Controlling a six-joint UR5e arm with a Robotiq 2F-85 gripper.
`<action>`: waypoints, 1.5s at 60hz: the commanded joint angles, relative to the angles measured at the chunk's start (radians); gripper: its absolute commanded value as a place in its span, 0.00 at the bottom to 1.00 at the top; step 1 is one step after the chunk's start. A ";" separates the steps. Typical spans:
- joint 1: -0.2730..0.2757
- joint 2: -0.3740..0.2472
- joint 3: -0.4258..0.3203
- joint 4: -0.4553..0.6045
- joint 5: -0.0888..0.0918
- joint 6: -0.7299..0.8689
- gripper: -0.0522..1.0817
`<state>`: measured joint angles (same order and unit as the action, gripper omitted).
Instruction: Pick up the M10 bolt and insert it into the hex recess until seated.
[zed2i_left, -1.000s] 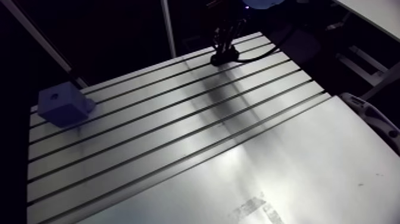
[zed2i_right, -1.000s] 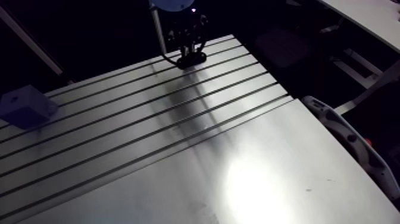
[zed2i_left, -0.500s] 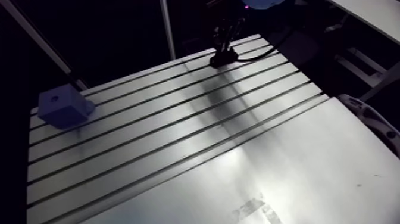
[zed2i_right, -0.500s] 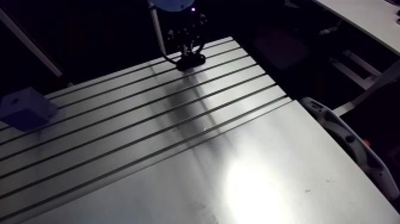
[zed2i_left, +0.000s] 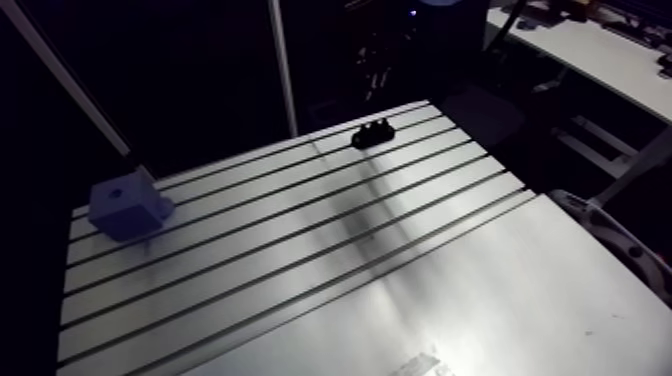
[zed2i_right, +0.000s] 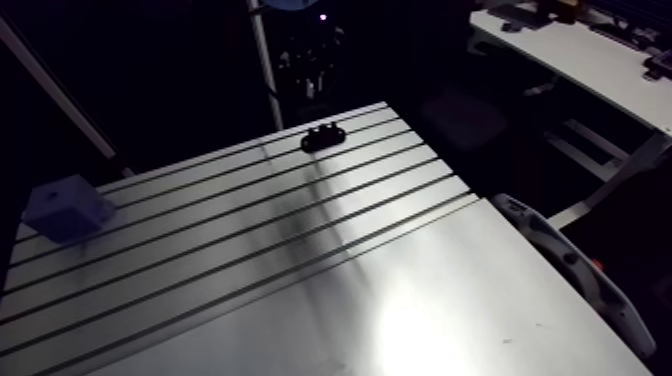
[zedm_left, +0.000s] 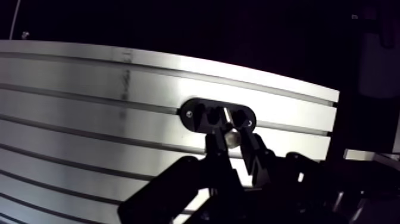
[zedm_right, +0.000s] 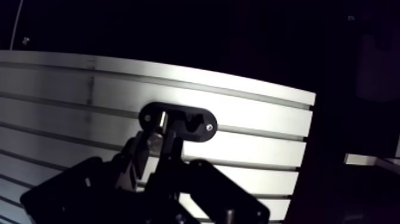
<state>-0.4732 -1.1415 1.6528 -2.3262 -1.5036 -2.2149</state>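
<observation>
The pincer (zedm_left: 231, 136) is nearly closed. Its two fingers (zedm_left: 215, 149) pinch a small shiny metal piece right at the tips, apparently the M10 bolt (zedm_left: 230, 139). A bright rounded bit shows betw. the pads, w/ the shank beyond it. Just ahead of the tips in the wrist view sits a black oval holder (zedm_left: 202, 114), flat on the table (zed2i_left: 300, 250), w/ a small screw at each end and a notched middle. The thin bright streak above that notch is the held bolt's shank. In the arm view the pincer hangs in the dark, well above the table's far edge and approx. over the holder, so the bolt is up in the air and not resting in anything. The holder lies lengthwise along a slot near the far edge. The blue block (zed2i_left: 128, 205), w/ a round hole in its top face, stands near the table's far left corner, well apart from both holder and pincer. The far part of the table is slotted; the near part is plain sheet w/ a glare patch. A white curved device (zed2i_right: 565, 262) lies just off the table's right side.
</observation>
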 joint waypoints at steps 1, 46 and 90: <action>0.004 -0.115 -0.017 0.180 0.000 0.028 0.90; 0.338 -0.134 -0.244 0.678 -0.083 0.209 0.92; 0.570 -0.053 -0.323 0.674 -0.109 0.336 0.92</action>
<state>-0.1240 -1.2669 1.4121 -1.6906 -1.5842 -1.9960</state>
